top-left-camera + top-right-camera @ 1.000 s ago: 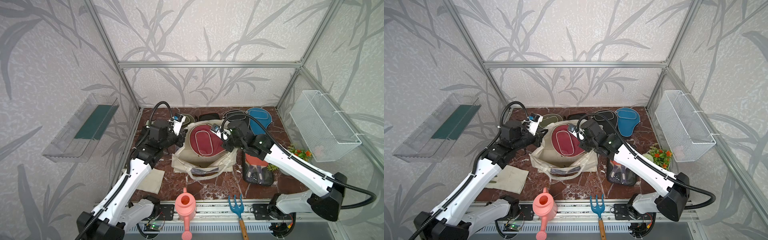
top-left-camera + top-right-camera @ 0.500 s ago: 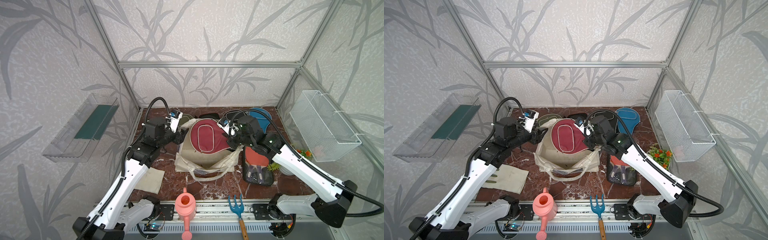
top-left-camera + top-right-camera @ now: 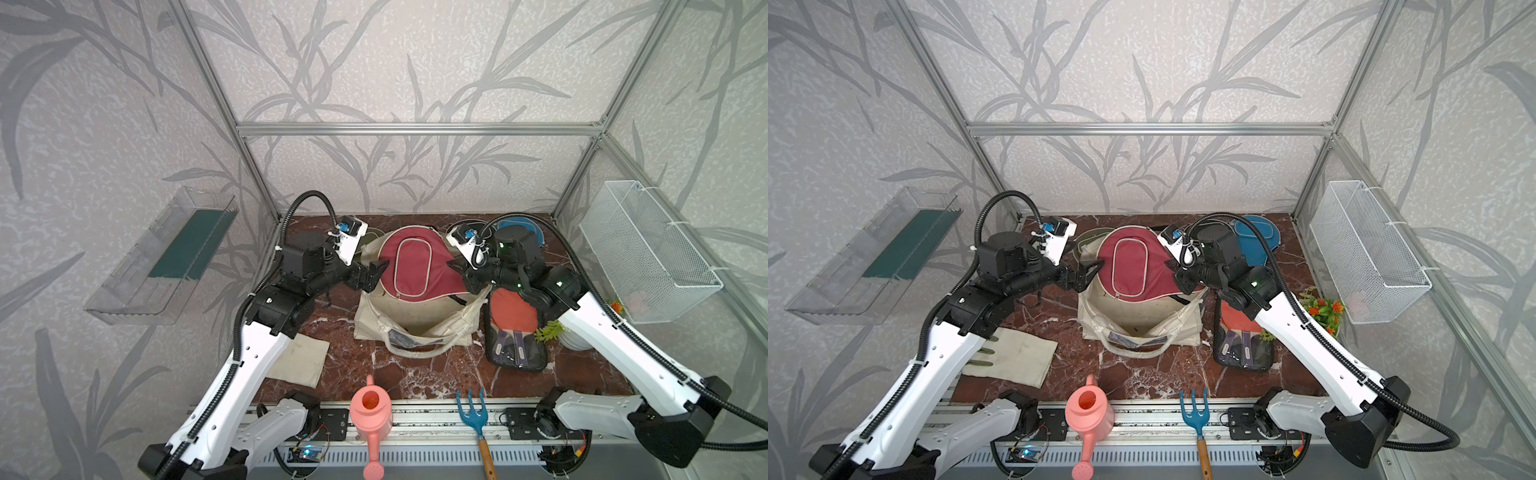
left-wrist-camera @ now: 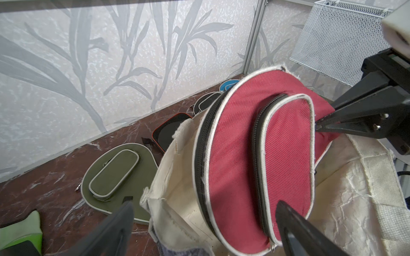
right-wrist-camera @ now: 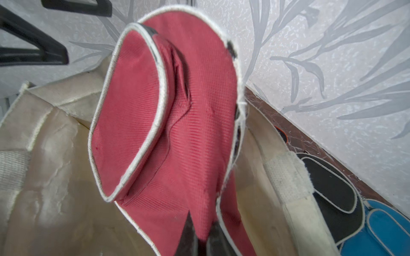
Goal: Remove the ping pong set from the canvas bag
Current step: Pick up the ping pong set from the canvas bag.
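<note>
A maroon paddle case with pale piping hangs tilted over the mouth of the cream canvas bag. My right gripper is shut on the case's narrow handle end. My left gripper stands open beside the bag's left rim, its fingers on either side of the rim and the case's round end, gripping nothing. On the table lie an olive case, a blue case, a black case and a clear-fronted case with red paddles.
A pink watering can and a blue garden fork lie at the front edge. A beige cloth sits front left. A wire basket hangs on the right wall, with a small plant below it. A clear shelf hangs on the left wall.
My left gripper has opened and let go of the bag's rim. My right gripper has lifted the maroon case higher above the bag and shifted right.
</note>
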